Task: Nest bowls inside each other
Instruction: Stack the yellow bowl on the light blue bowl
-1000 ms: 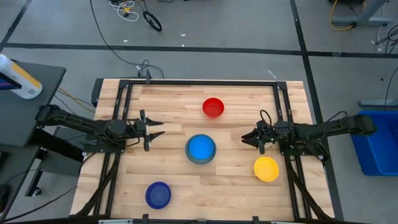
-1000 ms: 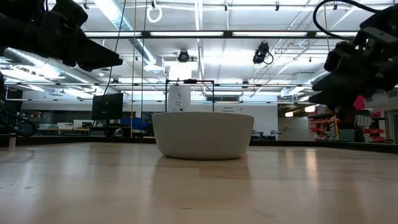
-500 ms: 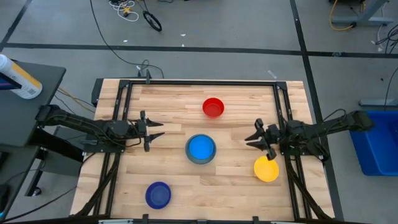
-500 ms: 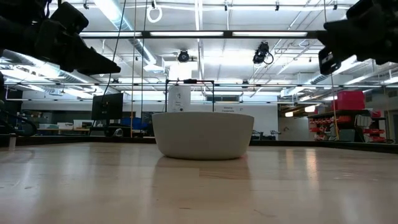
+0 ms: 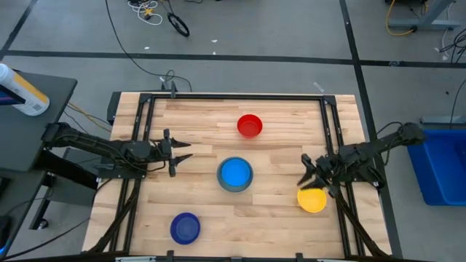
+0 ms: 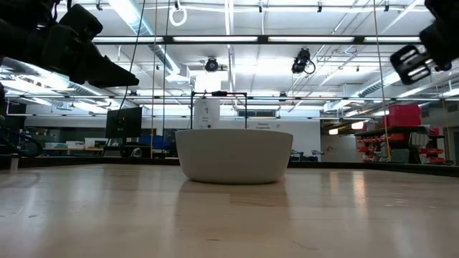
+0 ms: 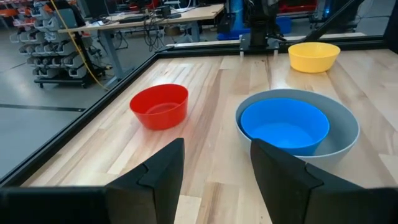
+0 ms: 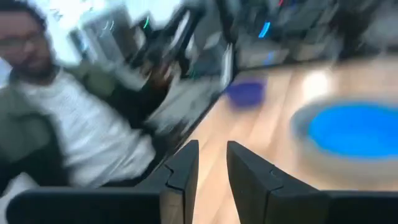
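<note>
A light blue bowl [image 5: 235, 172] sits nested in the grey bowl [image 5: 225, 185] at the table's middle. The red bowl [image 5: 249, 125] stands farther back. Near the front stand the yellow bowl [image 5: 312, 199], at the right, and the dark blue bowl [image 5: 185, 228], at the left. Each rests upright on its base. My left gripper [image 5: 183, 151] hovers open left of the grey bowl, pointing at it [image 7: 214, 168]. My right gripper [image 5: 306, 172] hangs nearly closed above the table just beyond the yellow bowl, with nothing between its fingers [image 8: 212, 163].
A black frame [image 5: 233, 96] runs along the table's far edge and sides. Bare wood lies between the bowls. In the right wrist view a person in a light top [image 8: 87, 140] shows beyond the table's left side.
My right gripper has risen and drawn back toward the table's right and near edges, swinging round until it points toward the near left, over the yellow bowl's far side. The bowls have stayed where they were.
</note>
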Controlling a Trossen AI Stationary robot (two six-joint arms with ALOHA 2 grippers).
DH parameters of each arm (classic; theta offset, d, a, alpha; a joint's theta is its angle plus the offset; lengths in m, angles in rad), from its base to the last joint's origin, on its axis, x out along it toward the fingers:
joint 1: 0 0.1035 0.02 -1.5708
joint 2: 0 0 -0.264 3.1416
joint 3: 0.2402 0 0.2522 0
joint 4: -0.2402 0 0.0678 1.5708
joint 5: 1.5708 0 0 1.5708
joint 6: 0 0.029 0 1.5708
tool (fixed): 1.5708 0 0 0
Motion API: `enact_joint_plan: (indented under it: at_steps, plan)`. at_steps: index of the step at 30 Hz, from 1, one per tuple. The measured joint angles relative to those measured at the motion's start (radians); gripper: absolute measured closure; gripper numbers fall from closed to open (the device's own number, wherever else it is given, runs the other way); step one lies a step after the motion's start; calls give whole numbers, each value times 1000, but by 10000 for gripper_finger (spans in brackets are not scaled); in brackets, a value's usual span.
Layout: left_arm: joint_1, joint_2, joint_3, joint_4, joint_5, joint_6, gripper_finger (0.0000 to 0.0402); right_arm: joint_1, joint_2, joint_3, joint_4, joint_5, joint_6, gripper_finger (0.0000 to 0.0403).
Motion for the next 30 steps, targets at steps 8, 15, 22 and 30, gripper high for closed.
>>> enact_joint_plan:
  at_steps: [8,15,22,30]
  plan:
    - [0,0,0,0,0,-7,207,73,3,173,-378,114,170,313]
    - [0,0,0,1,0,-7,207,77,28,186,-604,280,254,312]
    - [0,0,0,2,0,0,207,77,61,186,-648,302,403,307]
    - [0,0,0,1,0,10,207,94,114,187,-670,124,521,307]
